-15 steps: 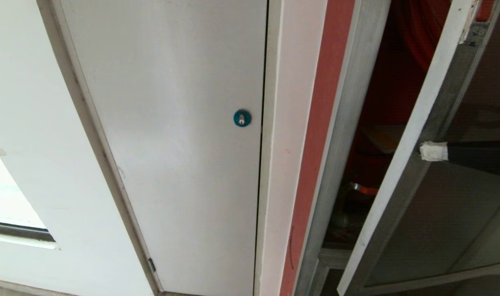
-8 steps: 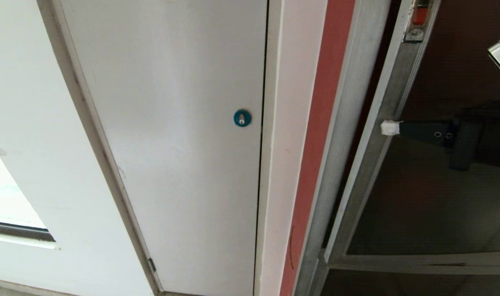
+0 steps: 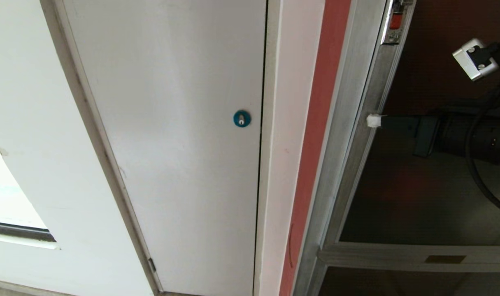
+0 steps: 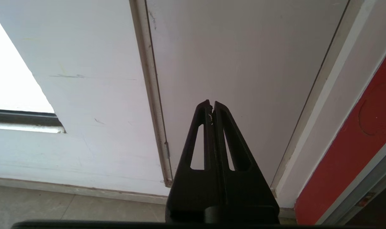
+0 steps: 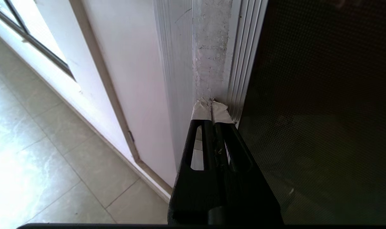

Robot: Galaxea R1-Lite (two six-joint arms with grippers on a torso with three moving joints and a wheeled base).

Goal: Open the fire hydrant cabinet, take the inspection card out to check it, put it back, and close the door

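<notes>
Right gripper at 3 o'clock, jaws pressed together, taped tips against silver frame of door. Door nearly flush in cabinet. Card unseen. Left gripper parked facing white door, jaws pressed together, holding nothing.

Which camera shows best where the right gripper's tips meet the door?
Right wrist view: the shut right gripper presses its taped tips on the door frame. Head view shows it side-on; left wrist view misses it.
</notes>
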